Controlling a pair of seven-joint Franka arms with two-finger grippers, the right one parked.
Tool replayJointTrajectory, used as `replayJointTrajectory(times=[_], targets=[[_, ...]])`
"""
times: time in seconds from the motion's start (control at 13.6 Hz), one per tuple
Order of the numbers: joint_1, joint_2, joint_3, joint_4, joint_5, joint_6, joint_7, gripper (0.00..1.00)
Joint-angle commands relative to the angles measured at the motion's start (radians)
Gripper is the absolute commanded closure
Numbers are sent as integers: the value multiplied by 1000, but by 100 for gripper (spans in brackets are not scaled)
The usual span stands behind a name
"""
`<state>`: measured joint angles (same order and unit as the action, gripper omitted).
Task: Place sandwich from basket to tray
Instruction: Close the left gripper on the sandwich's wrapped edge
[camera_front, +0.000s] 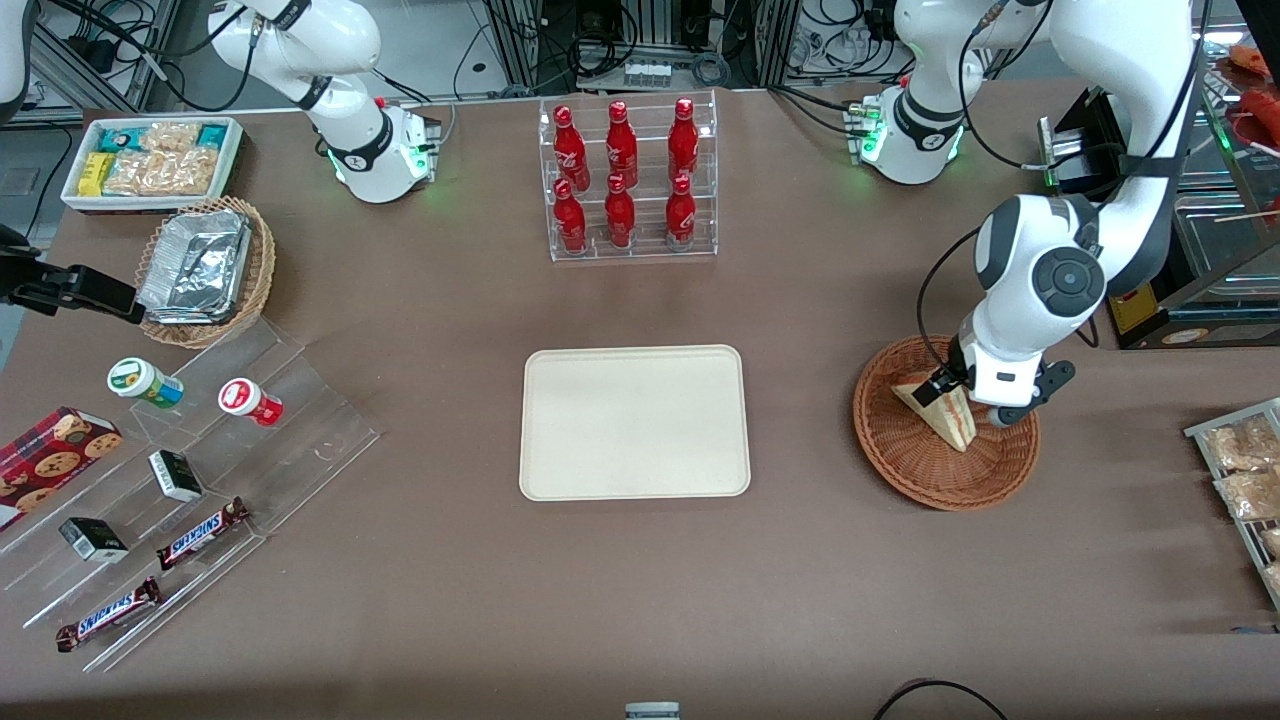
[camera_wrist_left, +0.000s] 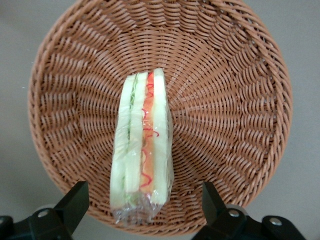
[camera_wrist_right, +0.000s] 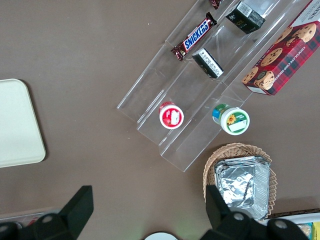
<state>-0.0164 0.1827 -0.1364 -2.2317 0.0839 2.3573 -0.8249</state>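
Pincer (camera_wrist_left: 142, 200) open, above sandwich (camera_wrist_left: 142, 150) — in basket (camera_wrist_left: 235, 100).

Reddish-brown woven basket (camera_wrist_left: 235, 115); white sandwich (camera_wrist_left: 142, 150), red-green filling; cream tray (camera_front: 634, 421); black tool (camera_wrist_left: 142, 207) above basket.

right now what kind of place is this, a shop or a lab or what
Probably a robotics lab set up as a mock snack shop: cola bottles in a clear rack, Snickers bars on acrylic steps, cables past the table. The open gripper hovers over the sandwich in the basket, the tray bare.
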Motion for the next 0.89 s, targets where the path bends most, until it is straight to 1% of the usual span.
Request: replayJointTrajectory(times=[0.0,0.07,0.15,0.22,0.3,0.37,0.44,0.59,0.74,0.81], targets=[[1,33,0,-11,3,48,-17,1],[1,41,0,-12,3,56,-17,5],[3,43,1,-16,3,56,-17,19],[3,43,4,-23,3,56,-17,39],[4,41,6,-25,3,56,-19,62],[4,40,8,-26,3,54,-19,90],[4,35,8,-26,3,48,-16,100],[3,14,8,-26,5,28,-13,100],[1,-32,8,-22,8,-27,6,100],[-2,-60,8,-17,31,-74,24,100]])
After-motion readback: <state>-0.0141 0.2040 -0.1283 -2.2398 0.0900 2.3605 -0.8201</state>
